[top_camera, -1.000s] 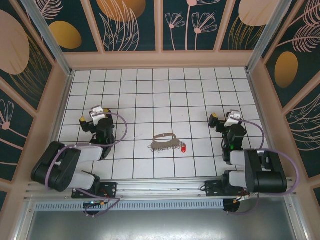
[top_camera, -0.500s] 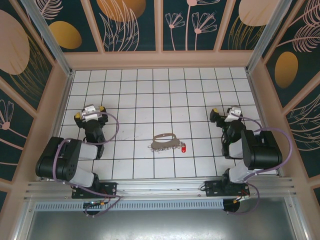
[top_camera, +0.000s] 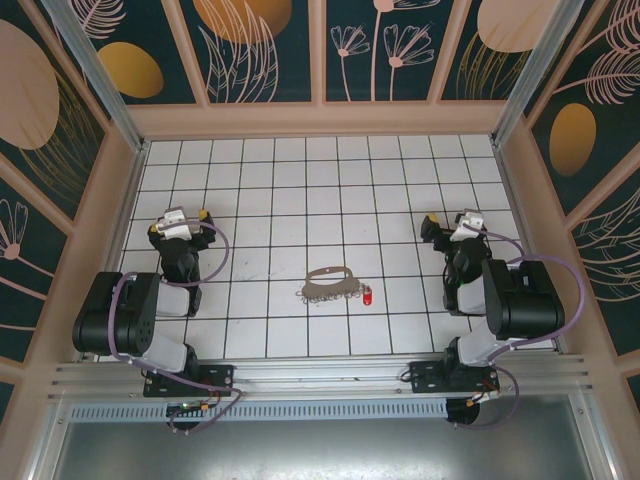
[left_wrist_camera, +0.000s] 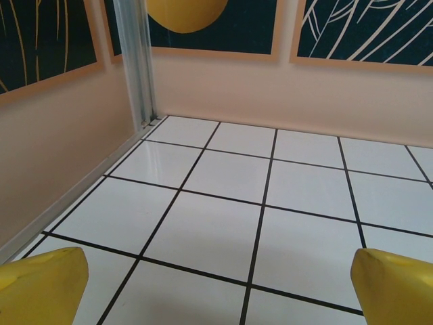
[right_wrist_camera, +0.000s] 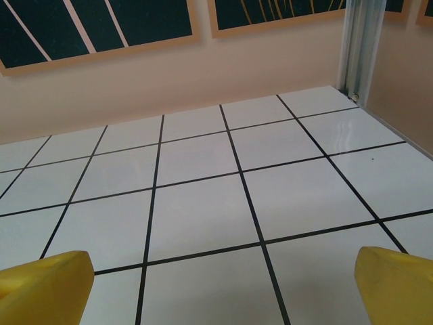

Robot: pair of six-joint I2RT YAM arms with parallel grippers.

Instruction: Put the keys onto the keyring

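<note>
The keyring (top_camera: 331, 281), a beige D-shaped strap loop with small silver pieces along its near edge, lies flat on the tiled table near the middle. The key (top_camera: 367, 296), tiny with a red head, lies just right of it, apart from the loop. My left gripper (top_camera: 178, 221) hovers at the left side, far from both, open with nothing between its yellow fingertips (left_wrist_camera: 42, 284). My right gripper (top_camera: 452, 224) sits at the right side, open and empty too, its yellow fingertips (right_wrist_camera: 396, 284) spread wide over bare tiles.
The white grid table (top_camera: 320, 180) is boxed in by peach walls with dark floral panels. A metal corner post (left_wrist_camera: 137, 64) stands ahead of the left gripper, another post (right_wrist_camera: 362, 47) ahead-right of the right gripper. Both arm bases sit at the near edge.
The left arm has moved only a little, its gripper turning and shifting slightly toward the far wall. The right arm moved a little too, and its gripper shifted slightly toward the far wall.
</note>
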